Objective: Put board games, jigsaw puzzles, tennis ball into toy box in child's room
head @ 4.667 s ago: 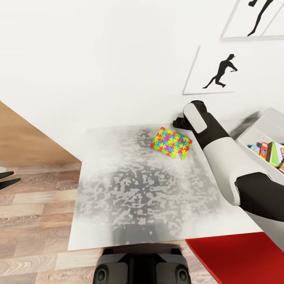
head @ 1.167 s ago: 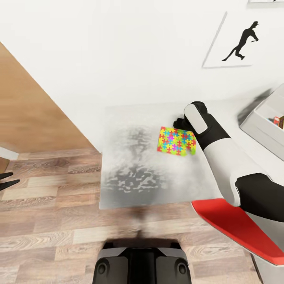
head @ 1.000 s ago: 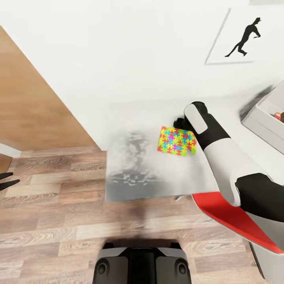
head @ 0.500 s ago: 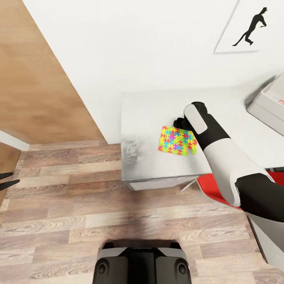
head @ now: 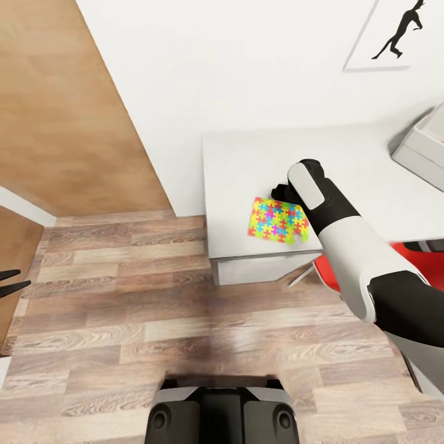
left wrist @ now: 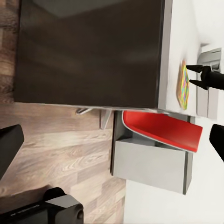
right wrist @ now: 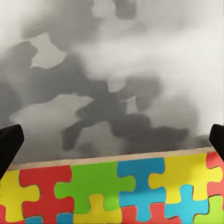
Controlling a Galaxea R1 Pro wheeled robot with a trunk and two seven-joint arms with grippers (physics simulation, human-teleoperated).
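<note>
A jigsaw puzzle (head: pixel 277 220) of yellow, pink, green and blue pieces hangs just above the pale grey table (head: pixel 246 166), near its front left corner. My right gripper (head: pixel 279 192) is wide open at the puzzle's far edge. The right wrist view has the puzzle (right wrist: pixel 112 191) close up, over mottled grey table top. From the left wrist view the puzzle (left wrist: pixel 184 86) appears edge-on at the right gripper's fingertips (left wrist: pixel 193 69). The light grey toy box (head: pixel 425 145) stands at the table's far right. My left gripper (head: pixel 18 279) hangs open over the floor at the far left.
A red chair (head: pixel 425 256) stands tucked at the table's front, under my right arm. A wooden door panel (head: pixel 61 105) rises at the left. Wood-plank floor (head: pixel 154 320) lies between my base (head: pixel 222 413) and the table. Silhouette prints (head: pixel 401 31) hang on the white wall.
The whole view has shifted: my base has backed away, so the table and toy box now sit farther off and to the right. The puzzle has stayed with my right gripper.
</note>
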